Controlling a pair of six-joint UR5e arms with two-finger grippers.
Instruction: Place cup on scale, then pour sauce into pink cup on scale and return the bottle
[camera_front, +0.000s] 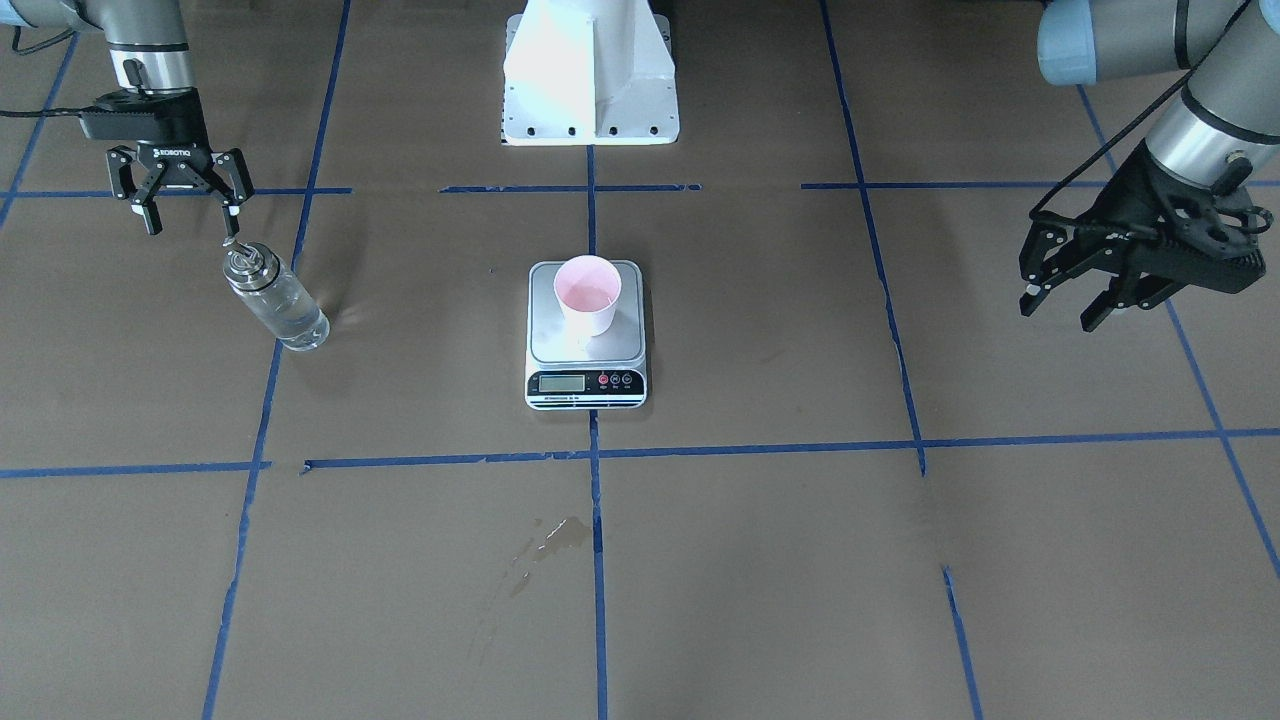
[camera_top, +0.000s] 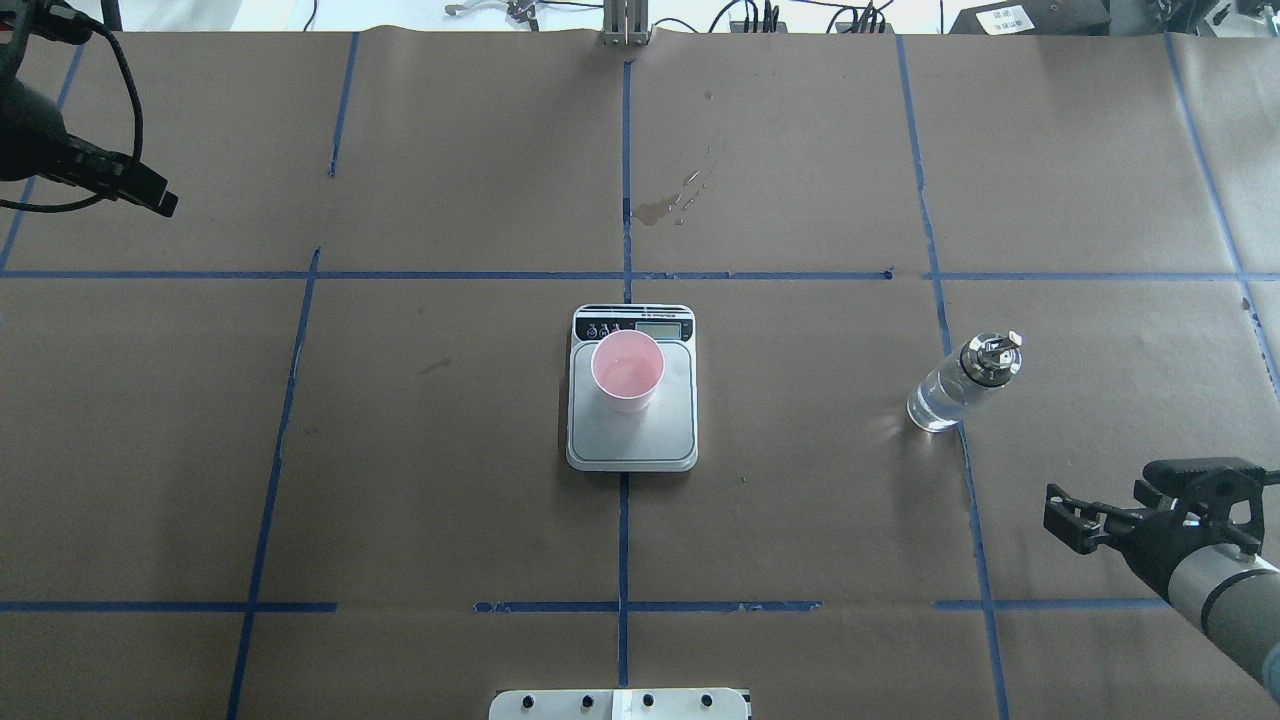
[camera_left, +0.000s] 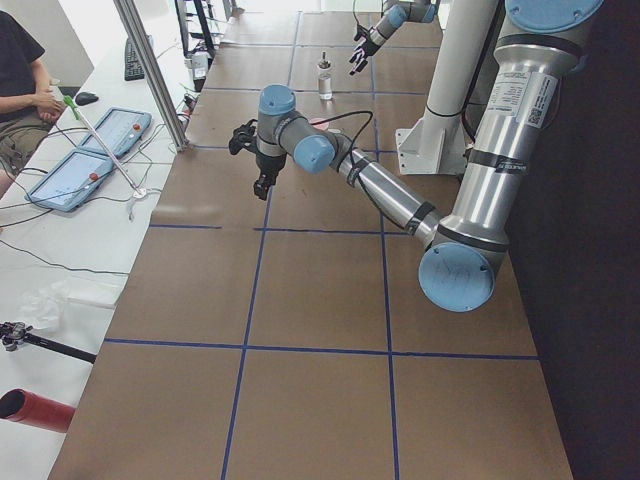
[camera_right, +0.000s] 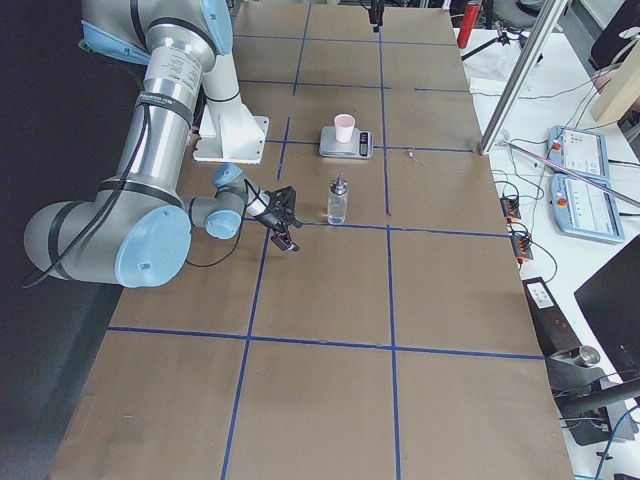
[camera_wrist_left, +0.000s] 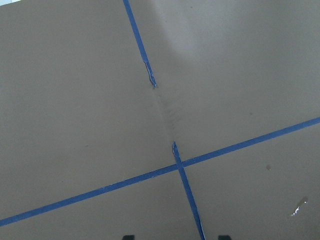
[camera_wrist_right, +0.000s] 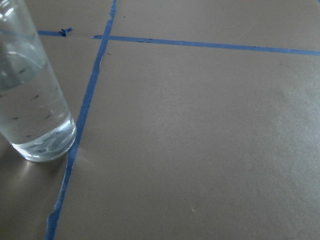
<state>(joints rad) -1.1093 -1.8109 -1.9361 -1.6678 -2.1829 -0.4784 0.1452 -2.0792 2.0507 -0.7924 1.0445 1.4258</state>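
The cup (camera_front: 587, 293), white outside and pink inside, stands upright on the scale (camera_front: 545, 345) at mid-table, toward the display end of its steel platform. A little clear liquid seems to lie in the cup. The glass bottle (camera_front: 275, 300) with its metal pourer stands upright on a blue tape line, holding clear sauce (camera_wrist_right: 32, 115). My right gripper (camera_front: 192, 218) hangs open just behind the bottle, on the robot's side, touching nothing. My left gripper (camera_front: 1060, 305) hovers open and empty far off on the other side of the table.
A wet stain (camera_top: 660, 208) marks the brown paper beyond the scale. The white robot base (camera_front: 590, 75) stands at the near edge. Blue tape lines grid the table. A side bench holds tablets (camera_left: 70, 170), with a seated person (camera_left: 20, 90) beside it.
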